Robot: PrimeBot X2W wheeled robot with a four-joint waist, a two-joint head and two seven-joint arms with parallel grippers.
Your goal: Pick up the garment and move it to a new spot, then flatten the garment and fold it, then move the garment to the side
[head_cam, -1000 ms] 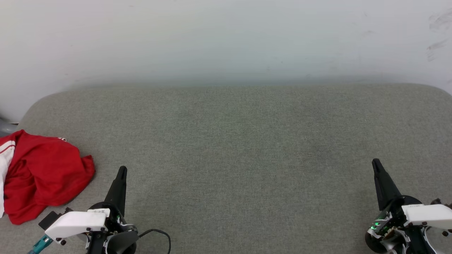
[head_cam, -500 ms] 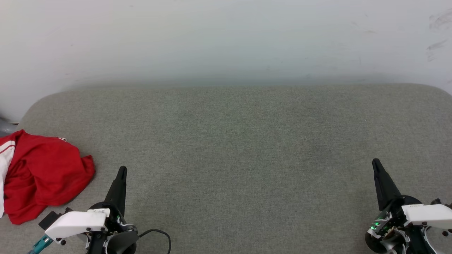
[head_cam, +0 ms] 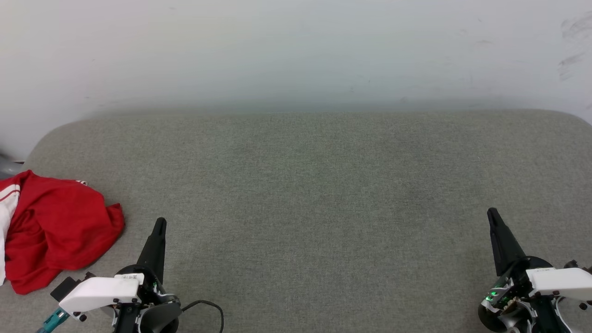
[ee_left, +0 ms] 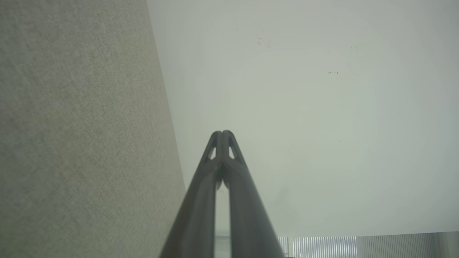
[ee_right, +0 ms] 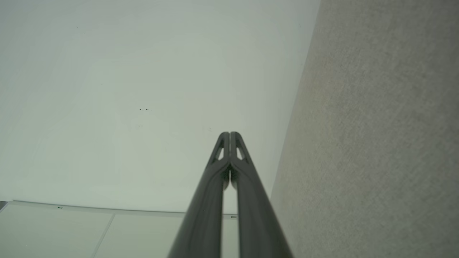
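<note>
Head view, 9 o'clock: garment [head_cam: 60, 231] crumpled, its left part cut off by the frame edge, folds hiding most of it. Grey thing [head_cam: 6, 166] just above it is mostly cut off, can't identify. The left gripper [head_cam: 159, 223] at 7 o'clock and right gripper [head_cam: 491, 212] at 5 have wrist housings cut by the bottom edge. Left wrist view, 1 o'clock: wall specks [ee_left: 331, 72] too small to tell.

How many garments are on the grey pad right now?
1. The red garment lies crumpled at the left edge of the pad, left of the left gripper. It runs past the frame edge, so anything beyond is hidden.
</note>
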